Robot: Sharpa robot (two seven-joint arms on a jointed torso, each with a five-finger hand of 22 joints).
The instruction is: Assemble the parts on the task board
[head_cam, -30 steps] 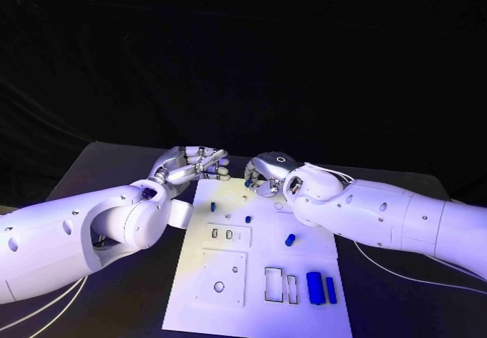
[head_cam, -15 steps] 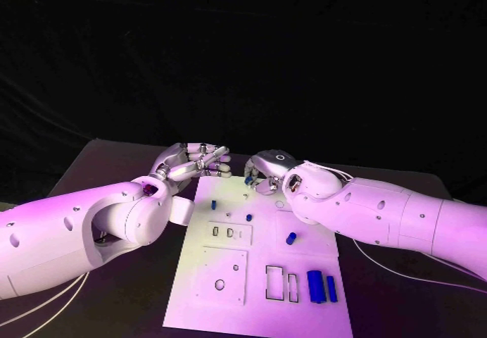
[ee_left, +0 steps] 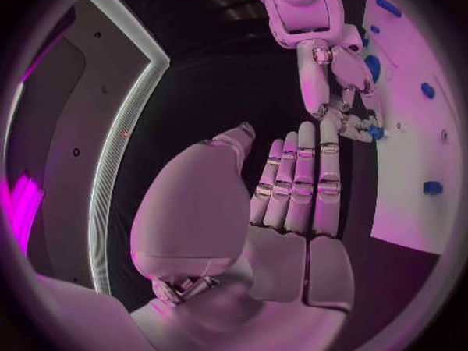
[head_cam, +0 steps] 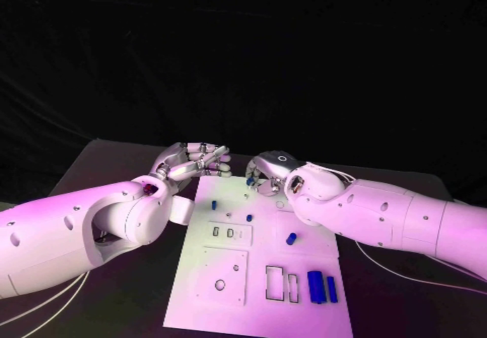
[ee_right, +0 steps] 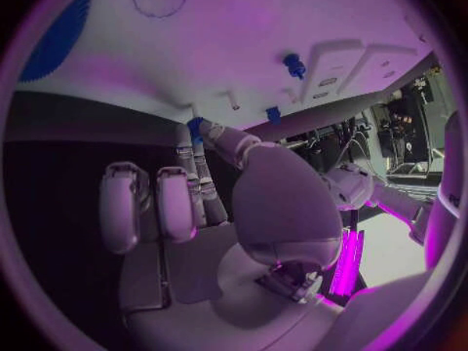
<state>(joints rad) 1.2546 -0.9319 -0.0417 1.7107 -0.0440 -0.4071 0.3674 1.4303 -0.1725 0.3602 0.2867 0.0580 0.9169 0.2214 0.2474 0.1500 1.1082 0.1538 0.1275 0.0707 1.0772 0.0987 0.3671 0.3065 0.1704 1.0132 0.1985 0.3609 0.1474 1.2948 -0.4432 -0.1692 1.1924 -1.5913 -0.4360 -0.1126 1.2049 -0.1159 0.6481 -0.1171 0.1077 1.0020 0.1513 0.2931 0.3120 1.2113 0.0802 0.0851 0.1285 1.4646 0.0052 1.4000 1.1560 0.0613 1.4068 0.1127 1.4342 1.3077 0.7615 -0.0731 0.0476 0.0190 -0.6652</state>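
At the white task board's [head_cam: 305,313] twelve o'clock edge, the right hand [head_cam: 266,171] pinches a small blue part [ee_left: 377,132]. The left hand [head_cam: 191,163] hovers released nearby. Several blue parts [head_cam: 321,287] lie loose; assembly seems mostly ahead.

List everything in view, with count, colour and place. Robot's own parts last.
Table: one, black, under everything.
Board: one, white, middle of the table.
Long parts: two, blue, side by side at the board's near right.
Small parts: four, blue; three lie spread over the board's middle and far left, one is pinched at the board's far edge.
Cutouts: several, rectangular and round, on the board's near half.
Left hand: one, silver, at the board's far left corner, holds nothing.
Right hand: one, silver, at the board's far edge, fingers pinch the small part.
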